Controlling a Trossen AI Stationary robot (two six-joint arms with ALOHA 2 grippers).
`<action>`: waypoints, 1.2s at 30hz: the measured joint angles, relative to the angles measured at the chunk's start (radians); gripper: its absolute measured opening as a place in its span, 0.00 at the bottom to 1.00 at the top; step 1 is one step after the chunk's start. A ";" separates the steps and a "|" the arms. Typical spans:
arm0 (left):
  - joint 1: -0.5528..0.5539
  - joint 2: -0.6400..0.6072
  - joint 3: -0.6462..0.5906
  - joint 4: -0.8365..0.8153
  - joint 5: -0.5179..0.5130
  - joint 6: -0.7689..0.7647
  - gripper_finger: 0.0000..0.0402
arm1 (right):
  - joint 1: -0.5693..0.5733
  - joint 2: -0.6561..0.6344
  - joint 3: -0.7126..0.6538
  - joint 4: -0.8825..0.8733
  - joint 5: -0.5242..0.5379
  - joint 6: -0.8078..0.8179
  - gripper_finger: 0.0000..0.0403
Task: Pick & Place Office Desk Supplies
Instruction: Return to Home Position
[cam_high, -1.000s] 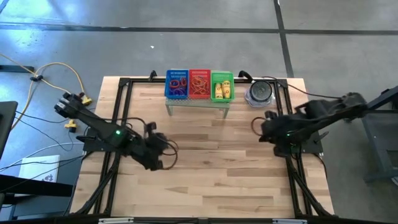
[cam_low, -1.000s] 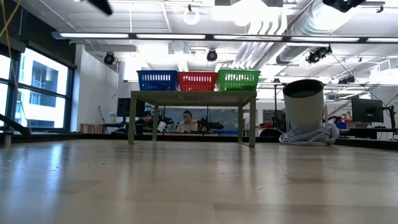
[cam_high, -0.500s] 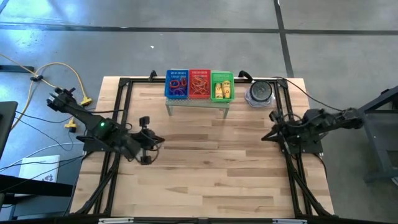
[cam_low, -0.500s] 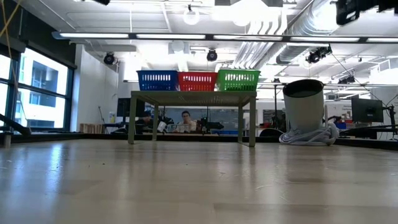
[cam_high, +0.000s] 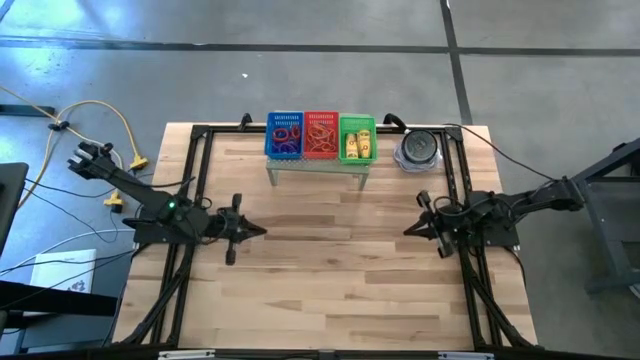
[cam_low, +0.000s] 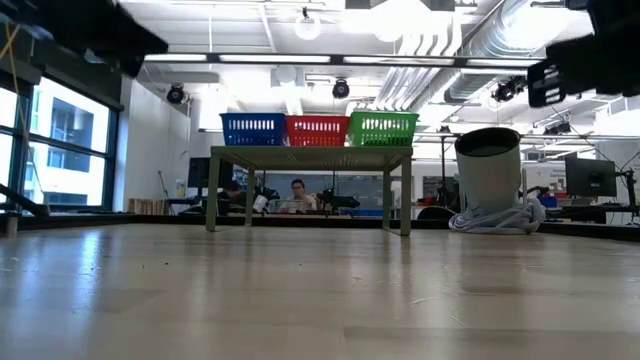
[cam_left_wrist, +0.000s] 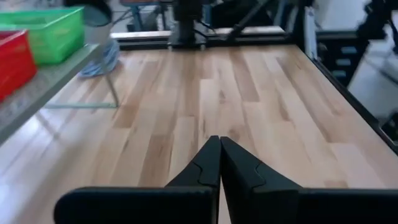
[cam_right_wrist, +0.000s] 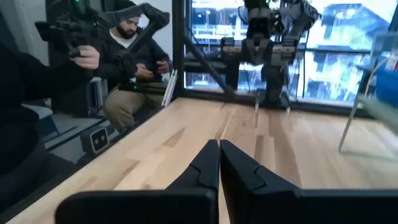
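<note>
Red, purple and blue loops lie in the blue basket (cam_high: 284, 135) and the red basket (cam_high: 320, 135), and yellow blocks lie in the green basket (cam_high: 356, 139). The three baskets stand in a row on the pale green stand (cam_high: 318, 168) at the table's far middle; they also show in the low view (cam_low: 317, 130). My left gripper (cam_high: 262, 231) is shut and empty, well above the table's left middle, pointing right. My right gripper (cam_high: 407, 230) is shut and empty at the right middle, pointing left. Both wrist views show shut fingertips, the left (cam_left_wrist: 219, 140) and the right (cam_right_wrist: 219, 144).
A grey round container (cam_high: 418, 148) with a coiled cable stands at the far right, beside the stand. A black frame (cam_high: 200, 135) runs along the table's edges. Bare wood (cam_high: 330, 260) lies between and in front of the grippers. A seated person (cam_right_wrist: 124, 56) shows beyond the table's left side.
Both grippers have stayed nearly in place over the table, but the right gripper has come down a little. Both now show at the top of the low view. The baskets and their contents have stayed still.
</note>
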 joint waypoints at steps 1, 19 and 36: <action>0.008 -0.007 -0.022 0.025 0.000 -0.016 0.00 | 0.000 0.000 -0.004 -0.010 0.000 0.008 0.00; 0.027 -0.038 -0.180 0.220 0.065 -0.083 0.00 | 0.000 -0.190 -0.007 -0.183 -0.004 0.017 0.00; 0.027 0.004 -0.179 0.255 0.077 -0.082 0.00 | 0.000 -0.170 -0.037 -0.125 0.041 0.007 0.00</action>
